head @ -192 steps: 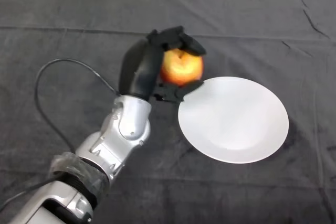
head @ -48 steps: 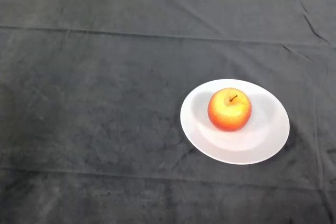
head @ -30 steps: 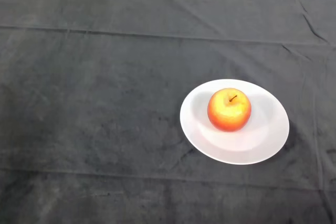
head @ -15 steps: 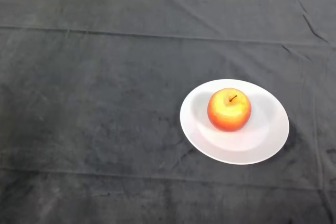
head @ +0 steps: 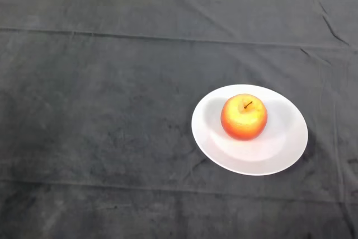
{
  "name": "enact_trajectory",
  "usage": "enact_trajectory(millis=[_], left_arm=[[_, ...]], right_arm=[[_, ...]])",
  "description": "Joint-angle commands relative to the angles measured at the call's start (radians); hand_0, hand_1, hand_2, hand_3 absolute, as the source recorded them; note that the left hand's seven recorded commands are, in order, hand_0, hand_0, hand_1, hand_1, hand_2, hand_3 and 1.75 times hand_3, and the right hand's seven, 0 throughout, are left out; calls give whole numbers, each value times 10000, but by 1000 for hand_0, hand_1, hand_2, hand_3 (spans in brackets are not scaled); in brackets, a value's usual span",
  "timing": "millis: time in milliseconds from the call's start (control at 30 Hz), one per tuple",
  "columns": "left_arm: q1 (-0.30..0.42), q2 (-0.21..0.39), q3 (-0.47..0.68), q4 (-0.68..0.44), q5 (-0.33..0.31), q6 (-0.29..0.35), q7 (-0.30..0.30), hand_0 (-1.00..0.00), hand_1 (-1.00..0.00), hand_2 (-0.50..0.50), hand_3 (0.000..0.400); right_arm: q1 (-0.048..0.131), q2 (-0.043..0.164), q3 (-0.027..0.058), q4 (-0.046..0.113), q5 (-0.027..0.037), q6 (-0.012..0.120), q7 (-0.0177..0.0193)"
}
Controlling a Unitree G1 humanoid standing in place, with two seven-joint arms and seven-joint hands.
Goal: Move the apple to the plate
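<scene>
A red and yellow apple (head: 244,117) stands upright, stem up, on a white round plate (head: 282,149). It sits a little left of the plate's middle. The plate lies on the dark cloth to the right of the view's centre.
The dark cloth (head: 100,110) covers the whole table, with a few creases. Its far edge runs along the top of the view.
6.4 s ago the hand held the apple above the plate's left rim. Since then the apple has been let go onto the plate and the arm has left the view. Nothing moved in the last 1.6 s.
</scene>
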Motion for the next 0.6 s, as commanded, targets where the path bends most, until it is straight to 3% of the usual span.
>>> enact_trajectory(millis=[33,600], left_arm=[[-122,-172,360,-536,99,8,-93,0,0,0,0],[-173,-327,489,-505,61,-38,-362,0,0,0,0]], right_arm=[[74,3,-112,-249,112,-33,-51],[78,7,-108,-261,113,-31,-59]])
